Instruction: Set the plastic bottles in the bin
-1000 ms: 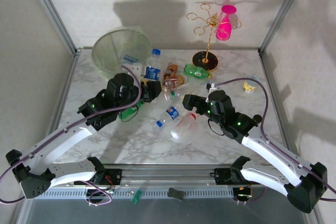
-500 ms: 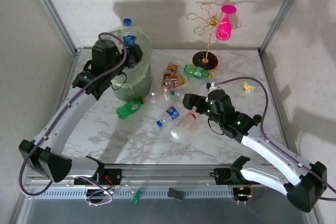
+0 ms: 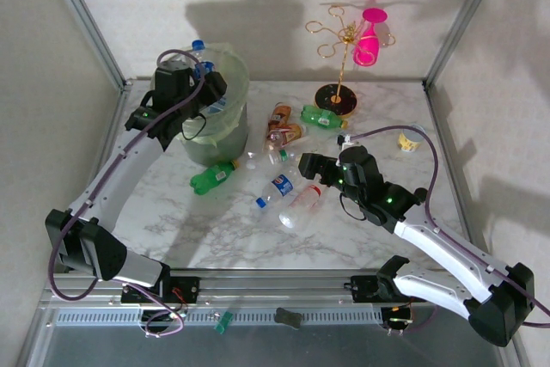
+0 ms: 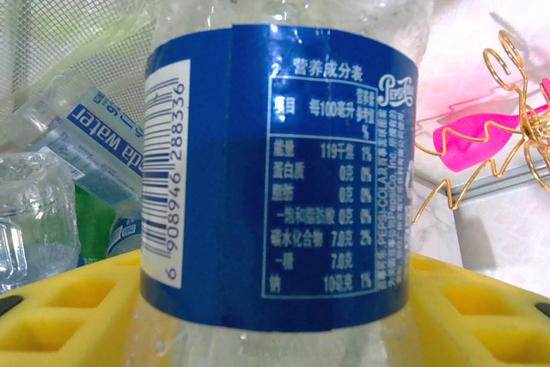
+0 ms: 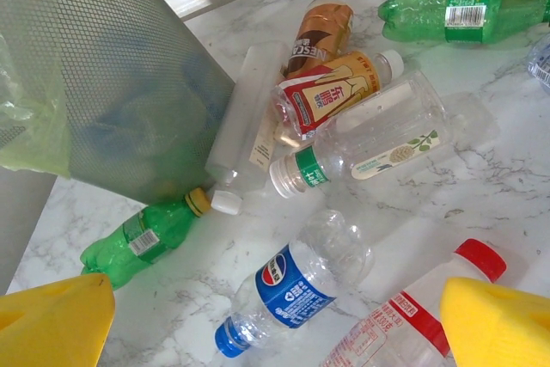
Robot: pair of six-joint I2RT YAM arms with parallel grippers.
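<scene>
Nearest me, my right pincer (image 5: 275, 324) hangs low over the marble surface (image 5: 481, 204), its yellow pads spread wide with nothing between them. Just below it a red-capped bottle (image 5: 412, 311) and a small Pepsi bottle (image 5: 288, 294) lie side by side. A green bottle (image 5: 137, 242) lies further left, its yellow cap near the foot of the bin (image 5: 112, 83). Beyond these lie a clear bottle with a green band (image 5: 369, 139), an orange-labelled bottle (image 5: 331, 92), a brown Nescafé bottle (image 5: 320, 33) and a white bottle (image 5: 245, 118) in a loose cluster, some touching. A second green bottle (image 5: 464, 6) lies on its side further back. The bin stands upright at the far left of the surface, its liner folded over the rim. My left pincer (image 4: 275, 307) is raised over its mouth, closed partway around a large blue-labelled bottle (image 4: 279, 178), which it holds upright with the blue cap above the rim. Behind that bottle, inside the bin, lie a water bottle (image 4: 94, 139) and a crumpled clear bottle (image 4: 34, 204). At the far edge a gold wire rack (image 3: 335, 98) carries a pink glass (image 3: 369, 40).
</scene>
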